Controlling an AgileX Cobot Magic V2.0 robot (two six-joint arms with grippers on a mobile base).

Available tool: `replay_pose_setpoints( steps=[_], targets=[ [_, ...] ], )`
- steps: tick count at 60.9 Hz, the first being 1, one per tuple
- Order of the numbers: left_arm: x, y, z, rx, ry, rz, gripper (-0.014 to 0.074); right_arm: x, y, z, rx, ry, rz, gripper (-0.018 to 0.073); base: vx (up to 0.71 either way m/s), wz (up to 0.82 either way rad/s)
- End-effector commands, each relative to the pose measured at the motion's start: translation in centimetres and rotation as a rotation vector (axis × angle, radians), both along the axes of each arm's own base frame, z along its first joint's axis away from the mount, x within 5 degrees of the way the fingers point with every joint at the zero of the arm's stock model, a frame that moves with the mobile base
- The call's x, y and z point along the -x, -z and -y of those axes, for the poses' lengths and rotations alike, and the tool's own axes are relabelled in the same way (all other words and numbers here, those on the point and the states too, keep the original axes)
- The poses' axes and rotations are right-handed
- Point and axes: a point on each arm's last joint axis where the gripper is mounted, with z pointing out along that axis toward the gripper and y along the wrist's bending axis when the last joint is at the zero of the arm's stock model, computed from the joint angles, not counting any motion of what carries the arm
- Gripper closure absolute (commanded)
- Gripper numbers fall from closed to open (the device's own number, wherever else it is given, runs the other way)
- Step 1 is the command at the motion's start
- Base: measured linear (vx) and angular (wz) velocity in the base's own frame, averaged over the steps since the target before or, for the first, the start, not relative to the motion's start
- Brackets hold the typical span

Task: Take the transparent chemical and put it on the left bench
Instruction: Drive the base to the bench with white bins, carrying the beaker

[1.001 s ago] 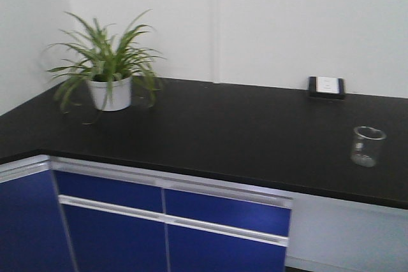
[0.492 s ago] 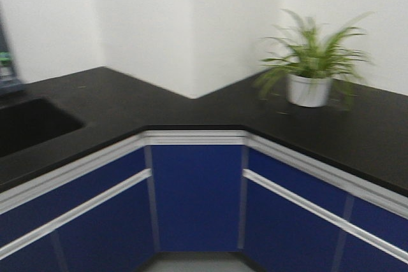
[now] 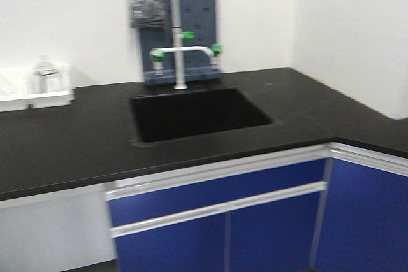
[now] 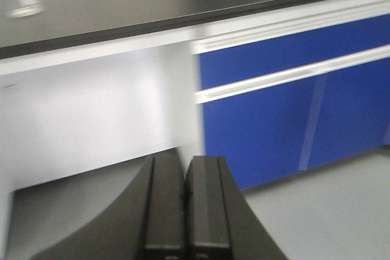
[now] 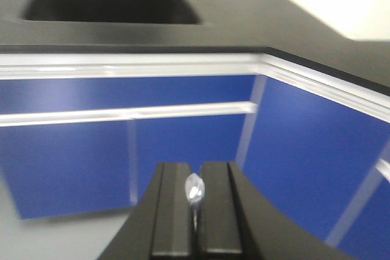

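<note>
One black benchtop [image 3: 76,138] fills the front view. Its one sink [image 3: 197,116] sits under one tap [image 3: 182,49], so water drains. One white bin [image 3: 38,97] at far left corrals blurred glassware (the transparent chemical? cannot tell). The left bench is unseen. Left gripper [image 4: 184,162] and right gripper [image 5: 195,168] are both clenched, seemingly tucked for travel. One glint [image 5: 194,188] sits between the right's jaws.

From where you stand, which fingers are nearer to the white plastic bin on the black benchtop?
Left, likely. The left fingers face the white panel under the white bin's end of the black benchtop; the right fingers face blue cabinet doors below the black sink.
</note>
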Motion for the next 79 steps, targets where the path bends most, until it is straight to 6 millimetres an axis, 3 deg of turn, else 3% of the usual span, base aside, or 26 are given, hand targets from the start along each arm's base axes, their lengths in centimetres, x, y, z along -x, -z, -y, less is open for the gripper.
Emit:
replay_pose_setpoints(
  steps=[1,43,79],
  targets=[
    [0.15,-0.27,-0.02,0.014,0.001,0.081,0.0600,-0.21,-1.66,-0.14,-0.003,-0.016,0.103,0.0567,0.08,0.83],
    [0.15,-0.27,-0.02,0.014,0.001,0.081,0.0600,-0.19,-1.54,-0.11,-0.002,-0.013,0.089,0.0567,0.17,0.69],
    [0.15,-0.27,-0.02,0.014,0.001,0.081,0.0600,-0.19,-1.54,-0.11,-0.002,-0.013,0.089,0.0567,0.33,0.18]
  ],
)
